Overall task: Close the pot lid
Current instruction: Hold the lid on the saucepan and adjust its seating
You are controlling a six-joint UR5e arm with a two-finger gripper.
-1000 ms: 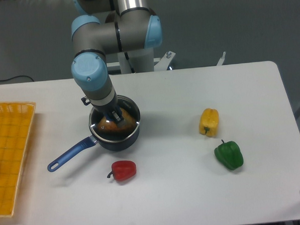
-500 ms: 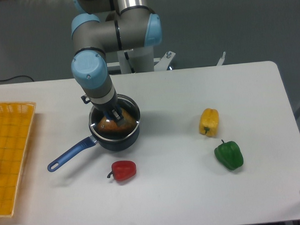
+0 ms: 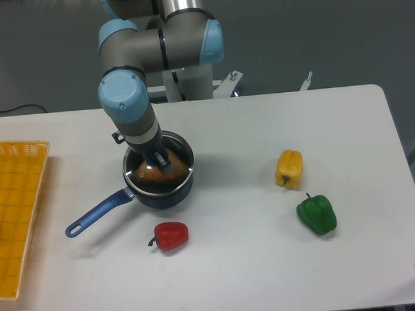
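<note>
The dark pot [image 3: 169,191] stands left of the table's middle, its long blue handle [image 3: 96,214] pointing to the front left. The glass lid [image 3: 143,177] lies over the pot's mouth, with its metal rim showing along the pot's edge. Something orange shows through the glass inside the pot. My gripper [image 3: 158,158] reaches straight down onto the lid's centre. Its fingers stand close together there and hide the blue knob, so they look shut on it.
A red pepper [image 3: 172,235] lies just in front of the pot. A yellow pepper [image 3: 289,168] and a green pepper [image 3: 316,215] lie to the right. A yellow basket [image 3: 14,215] stands at the left edge of the table.
Almost nothing has changed. The arm has stayed still over the pot, and the lid's rim shows as before along the pot's left edge.
</note>
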